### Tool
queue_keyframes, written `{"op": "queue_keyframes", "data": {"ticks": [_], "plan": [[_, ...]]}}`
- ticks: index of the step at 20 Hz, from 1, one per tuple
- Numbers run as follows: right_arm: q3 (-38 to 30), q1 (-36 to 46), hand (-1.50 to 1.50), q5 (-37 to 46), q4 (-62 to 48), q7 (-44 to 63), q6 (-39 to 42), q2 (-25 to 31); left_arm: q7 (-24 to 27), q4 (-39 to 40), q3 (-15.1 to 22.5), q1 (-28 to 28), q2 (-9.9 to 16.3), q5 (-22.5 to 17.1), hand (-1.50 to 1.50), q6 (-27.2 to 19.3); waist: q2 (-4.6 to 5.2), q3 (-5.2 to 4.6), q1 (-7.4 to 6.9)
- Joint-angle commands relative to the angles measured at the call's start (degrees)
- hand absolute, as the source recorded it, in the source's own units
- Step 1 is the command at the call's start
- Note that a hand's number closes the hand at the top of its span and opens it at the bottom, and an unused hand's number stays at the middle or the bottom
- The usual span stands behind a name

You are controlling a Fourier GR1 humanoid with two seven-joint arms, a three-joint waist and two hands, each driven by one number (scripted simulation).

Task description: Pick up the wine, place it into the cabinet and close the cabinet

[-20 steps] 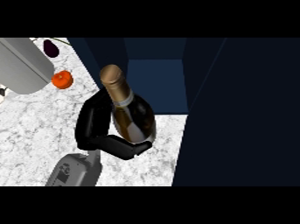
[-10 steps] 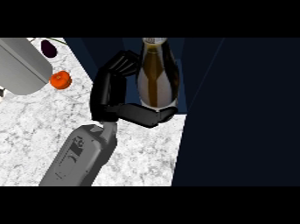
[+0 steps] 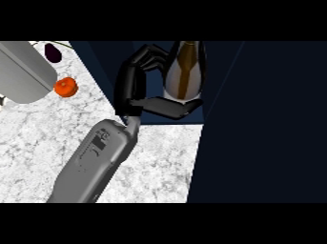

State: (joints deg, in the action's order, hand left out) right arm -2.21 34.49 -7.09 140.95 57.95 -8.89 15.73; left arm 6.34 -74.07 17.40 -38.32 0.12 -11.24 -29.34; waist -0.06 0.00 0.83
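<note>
The left hand (image 3: 141, 90) curls around the wine (image 3: 183, 71), which is just inside the dark cabinet (image 3: 264, 119), likely so it can stand there. An orange (image 3: 66, 87) sits left of the cabinet on the table (image 3: 32, 143).

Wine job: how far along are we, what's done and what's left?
Pick-up looks done: the wine bottle is off the marble counter, with the left hand curled round it. In hand: placing, the bottle sits inside the open cabinet opening but is not yet released. Left: let go, pull the hand out, close the cabinet door. The right hand is not visible.
</note>
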Motion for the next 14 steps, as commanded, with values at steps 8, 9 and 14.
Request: {"op": "queue_keyframes", "data": {"ticks": [8, 9, 14], "plan": [[-1.6, -5.2, -1.50, -5.3, 7.9, 3.1, 0.9, -0.5, 4.6, 10.1, 0.1, -3.9, -0.1, 2.7, 1.50, -0.7, -0.10, 0.01, -0.14], [-2.5, -2.9, -1.50, -6.3, 2.6, -0.5, 2.0, -0.5, 10.3, 17.0, -1.8, -6.2, -0.1, -0.8, 1.50, 1.2, 0.21, 0.00, 0.24], [-0.9, -2.7, -1.50, -4.3, 5.2, 2.2, 0.5, -1.2, 13.5, 16.7, 0.9, -2.1, -0.1, -2.2, 1.50, 0.3, 0.01, -0.02, -0.11]]}}
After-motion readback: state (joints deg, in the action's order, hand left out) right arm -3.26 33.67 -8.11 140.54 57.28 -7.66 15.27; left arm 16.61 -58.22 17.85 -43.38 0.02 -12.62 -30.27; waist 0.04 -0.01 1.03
